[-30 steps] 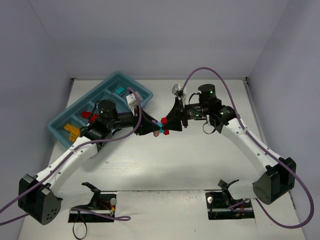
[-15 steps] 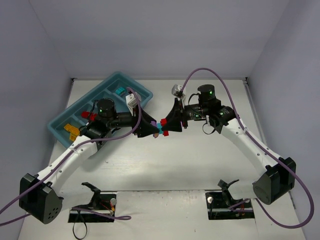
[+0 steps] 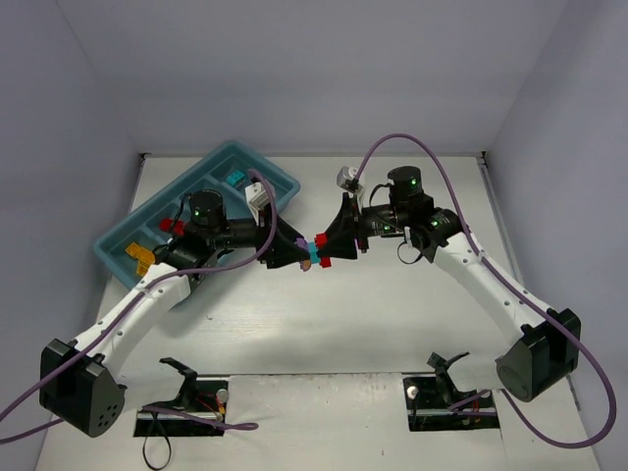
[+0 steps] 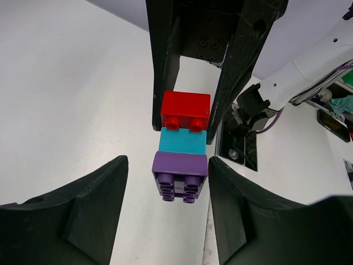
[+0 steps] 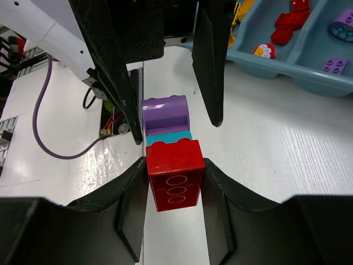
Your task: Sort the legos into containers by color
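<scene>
White counter [image 3: 324, 324], wood-grain surface, boxed in by pale grey-lavender walls [image 3: 294, 69]. Both arm bases sit at the near edge, with purple cables [image 3: 412, 137] looping off each arm. The arms reach inward and meet nose to nose at mid-counter. Between them is a stack of three legos joined end to end: red lego [image 5: 174, 176], teal lego [image 4: 183, 142] and purple lego [image 4: 179, 171], in that order from the right arm to the left. Right end effector [image 5: 174, 165] is closed tight on the red lego, one finger pressed on each side, and it alone carries the stack. The stack appears to hang clear of the counter. Left end effector [image 4: 168, 159] stands parted about halfway and straddles the purple end. There is a plain gap on one side, while the other finger is just beside the brick; contact there can't be made out. It grips nothing. Farther back on the left, the teal-blue tray [image 3: 162, 196] lies diagonally. Sorted pieces lie in it: orange-yellow legos [image 3: 140, 257] in the nearest compartment, red legos [image 3: 175, 227] in the next, a loose purple lego [image 5: 335, 65] in another, and teal legos [image 3: 235, 181] in the farthest.
</scene>
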Controlling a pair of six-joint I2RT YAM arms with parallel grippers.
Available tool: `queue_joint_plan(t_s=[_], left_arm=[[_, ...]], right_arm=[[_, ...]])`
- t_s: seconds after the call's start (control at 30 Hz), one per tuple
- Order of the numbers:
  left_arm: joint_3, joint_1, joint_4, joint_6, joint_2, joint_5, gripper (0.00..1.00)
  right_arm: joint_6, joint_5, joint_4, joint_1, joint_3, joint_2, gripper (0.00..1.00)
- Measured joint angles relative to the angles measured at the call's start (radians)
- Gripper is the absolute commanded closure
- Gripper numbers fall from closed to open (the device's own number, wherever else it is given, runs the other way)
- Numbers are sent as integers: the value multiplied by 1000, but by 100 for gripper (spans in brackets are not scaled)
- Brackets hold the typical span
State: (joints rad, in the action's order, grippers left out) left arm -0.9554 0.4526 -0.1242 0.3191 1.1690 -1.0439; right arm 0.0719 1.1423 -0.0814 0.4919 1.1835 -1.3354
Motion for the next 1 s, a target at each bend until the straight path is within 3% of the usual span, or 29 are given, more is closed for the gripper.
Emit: queue_joint_plan(t_s=[0.17,0.3,0.4,0.43,1.0], left_arm=[[0,-13,18,-2,0,-18,53],[-2,-14,18,0,6,-44,71],[-6,-14,16,-3,20,-62,89],[-9,-14,14,-2,26,-67,100],[-11,-97,22,-6,29,-77,100]], right_arm=[[0,0,-4,0,-6,0,100],[1,-5,-6,0,-8,0,100],[0,-9,-6,-1,-10,0,100],[0,-12,-7,-2,-11,0,100],[-18,-59,7,-67,-48,21,100]])
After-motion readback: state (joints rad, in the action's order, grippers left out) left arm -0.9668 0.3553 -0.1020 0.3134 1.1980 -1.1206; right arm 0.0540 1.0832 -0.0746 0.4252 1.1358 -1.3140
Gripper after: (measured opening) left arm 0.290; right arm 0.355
